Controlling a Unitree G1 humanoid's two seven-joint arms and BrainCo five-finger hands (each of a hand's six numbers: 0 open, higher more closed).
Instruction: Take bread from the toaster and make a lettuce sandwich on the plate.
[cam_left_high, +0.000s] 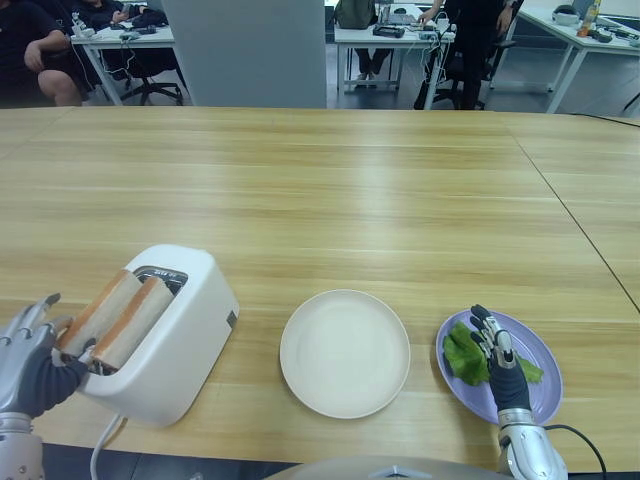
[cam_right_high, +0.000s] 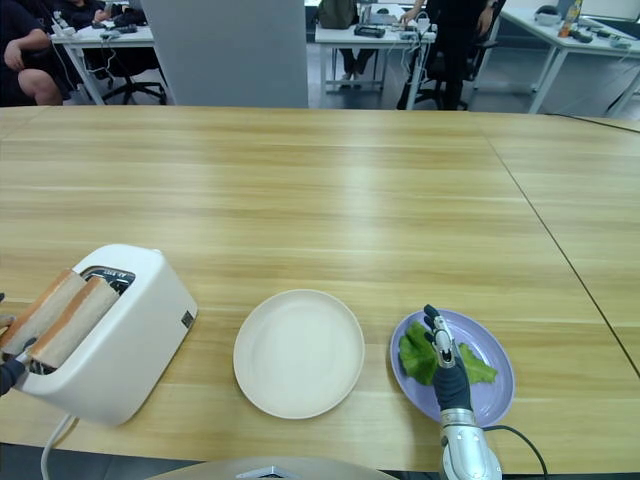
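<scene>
Bread (cam_left_high: 120, 318) in toaster (cam_left_high: 185, 345), surface's near-left corner: likely light, crumbly; grip exposed ends | left hand (cam_left_high: 35, 368) fingers splayed beside | right hand (cam_left_high: 506, 372) fingers straight over lettuce (cam_left_high: 460, 358)

one white plastic toaster (cam_left_high: 165, 335), two tan bread slices (cam_left_high: 135, 322), one round cream plate (cam_left_high: 345, 353), one round lilac plate (cam_left_high: 548, 392), one small heap of green lettuce (cam_left_high: 460, 358).

Lit brightly and evenly from overhead, pale glare on the light-wood table (cam_left_high: 350, 180), faint shadows under the white plastic toaster (cam_left_high: 190, 330) and round cream plate (cam_left_high: 345, 352).
</scene>
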